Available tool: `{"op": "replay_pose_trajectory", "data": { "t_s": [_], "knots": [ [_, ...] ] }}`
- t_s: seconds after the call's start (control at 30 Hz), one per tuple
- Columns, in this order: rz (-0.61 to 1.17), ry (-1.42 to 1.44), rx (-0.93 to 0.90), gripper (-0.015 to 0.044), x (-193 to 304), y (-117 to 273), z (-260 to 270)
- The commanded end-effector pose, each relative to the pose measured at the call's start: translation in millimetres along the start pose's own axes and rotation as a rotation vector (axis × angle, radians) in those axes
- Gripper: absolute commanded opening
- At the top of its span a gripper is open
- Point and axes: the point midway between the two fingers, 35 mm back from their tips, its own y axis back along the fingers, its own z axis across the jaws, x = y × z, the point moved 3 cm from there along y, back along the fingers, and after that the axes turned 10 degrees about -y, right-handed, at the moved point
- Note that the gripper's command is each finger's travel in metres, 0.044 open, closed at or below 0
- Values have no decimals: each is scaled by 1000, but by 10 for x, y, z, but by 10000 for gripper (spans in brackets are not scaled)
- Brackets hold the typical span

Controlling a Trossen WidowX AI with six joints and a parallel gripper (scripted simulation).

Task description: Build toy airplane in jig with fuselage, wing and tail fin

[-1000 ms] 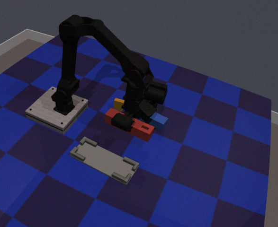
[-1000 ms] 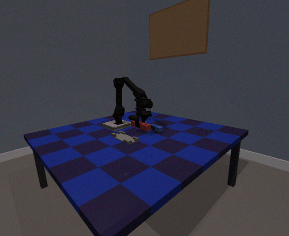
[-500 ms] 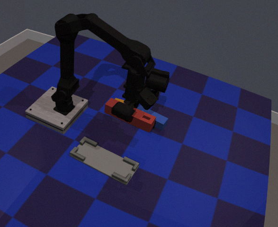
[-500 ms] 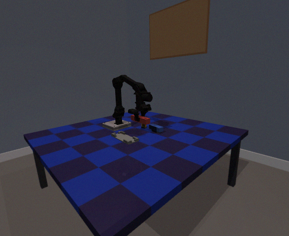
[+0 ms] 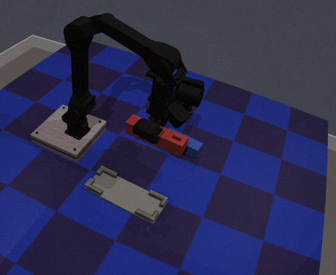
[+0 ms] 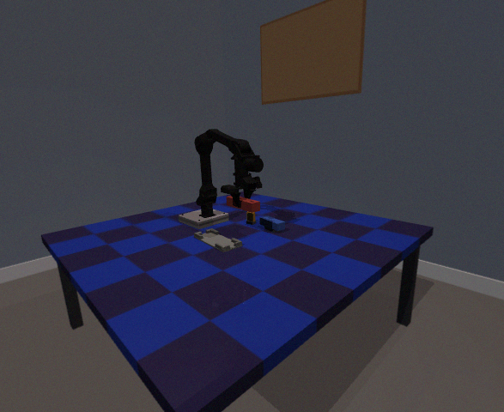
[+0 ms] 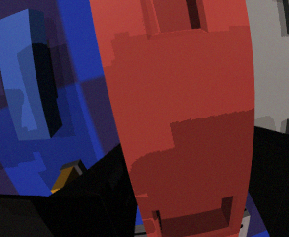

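My gripper (image 5: 159,130) (image 6: 243,202) (image 7: 180,138) is shut on the red fuselage (image 5: 169,143) (image 6: 250,205) (image 7: 183,79), one finger on each long side. It holds the fuselage roughly level above the table, with its sockets facing up. The blue wing (image 5: 195,145) (image 6: 276,223) (image 7: 16,74) lies on the table, partly behind the fuselage in the top view. The yellow tail fin (image 6: 252,217) (image 7: 66,179) is on the table beside the wing; it is hidden in the top view. The grey cradle (image 5: 126,192) (image 6: 216,240) (image 7: 272,74) holds nothing.
The arm's base plate (image 5: 52,133) (image 6: 190,218) stands left of the held fuselage in the top view. The cradle has raised corner walls and lies in front of the arm. The table (image 5: 236,195) (image 6: 260,305) is chequered blue and dark.
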Motion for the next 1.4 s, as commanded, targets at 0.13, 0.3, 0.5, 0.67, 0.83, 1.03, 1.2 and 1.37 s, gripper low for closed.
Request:
{"op": "replay_pose_trajectory", "data": {
  "t_s": [0.13,0.3,0.5,0.67,0.83,1.03,1.2,1.37],
  "knots": [
    [0,-10,-1,0,-83,-110,-220],
    [0,-16,0,0,-123,-181,-361],
    [-1,-23,2,0,-159,-265,-534],
    [-1,-29,3,0,-179,-336,-681],
    [-1,-35,4,0,-189,-406,-830],
    [-1,-42,6,0,-189,-490,-1009],
    [-1,-48,7,0,-177,-559,-1160],
    [-1,-53,8,0,-160,-619,-1289]
  ]
}}
